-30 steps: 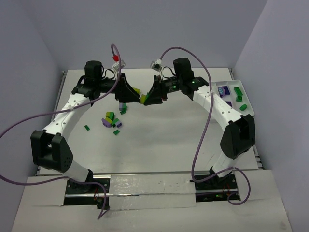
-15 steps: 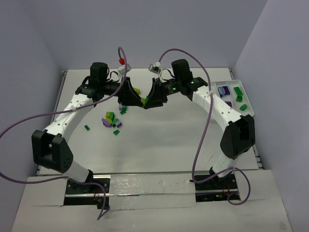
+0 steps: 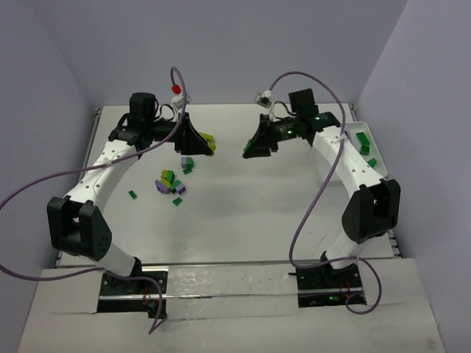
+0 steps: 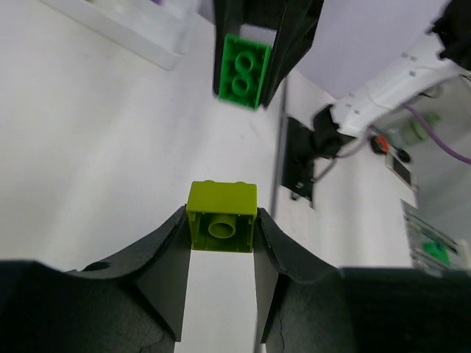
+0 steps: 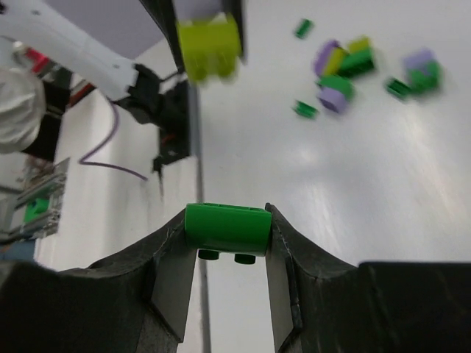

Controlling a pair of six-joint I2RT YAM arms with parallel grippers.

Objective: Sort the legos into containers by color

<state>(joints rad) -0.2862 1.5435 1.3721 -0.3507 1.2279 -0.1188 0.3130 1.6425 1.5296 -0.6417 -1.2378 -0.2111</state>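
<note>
yellow-green lego sits clamped in left pincer.

From my left wrist camera I see the left hand clamped on a yellow-green lego, one dark finger pressing each side, and the brick's hollow underside with its round tube turned towards the lens. Beyond it, at the top of the view, the right hand faces mine and grips a green lego with two rings on the face turned my way. The two bricks are apart, with bare white table between them. The low rim of a white container crosses the top left corner. Off to the right I make out a white link of the other arm, a black base and a purple cable, all blurred
</note>
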